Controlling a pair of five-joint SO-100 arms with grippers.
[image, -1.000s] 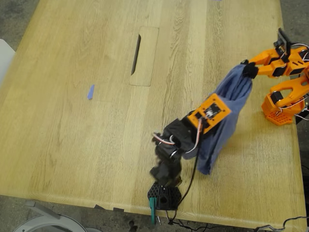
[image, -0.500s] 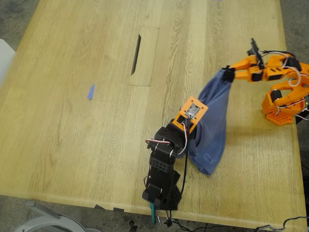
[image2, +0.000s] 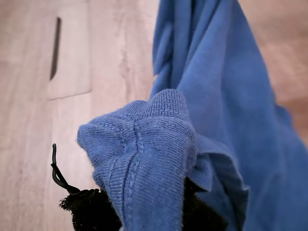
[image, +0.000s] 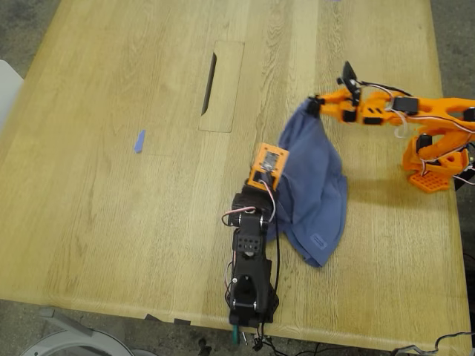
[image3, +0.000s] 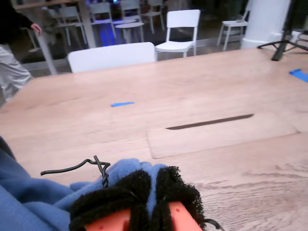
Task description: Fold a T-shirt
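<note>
At the exterior view's left, a tiny blue scrap (image: 139, 141) lies on the wooden table (image: 111, 222), well apart from the work. Farther right, the cable hatch (image: 221, 86) with its dark slot is bare too. I judge the open board on that side is where the cloth is meant to be spread.

Right of centre, my first gripper (image: 272, 172) rises on the black arm from the lower edge of the exterior view. It holds a thick ribbed band of the T-shirt (image: 315, 185). In the first wrist view the knit drapes over the jaws and hides them. From the way the cloth hangs there, I take them to be clamped on it.

The T-shirt itself is slung between the two grippers, right of the table's centre. It forms a slate-blue, bunched sheet whose lower part sags onto the wood near the lower right of the exterior view. It is neither flat nor folded, and the chest print does not show. A small label shows near its lowest corner.

At the upper right of the exterior view, my second gripper (image: 315, 104) reaches in on the orange arm. Its black foam pads (image3: 175, 190) are pressed together on a tuft of blue cloth. Holding two separated points lifts the shirt so it can be stretched open.
</note>
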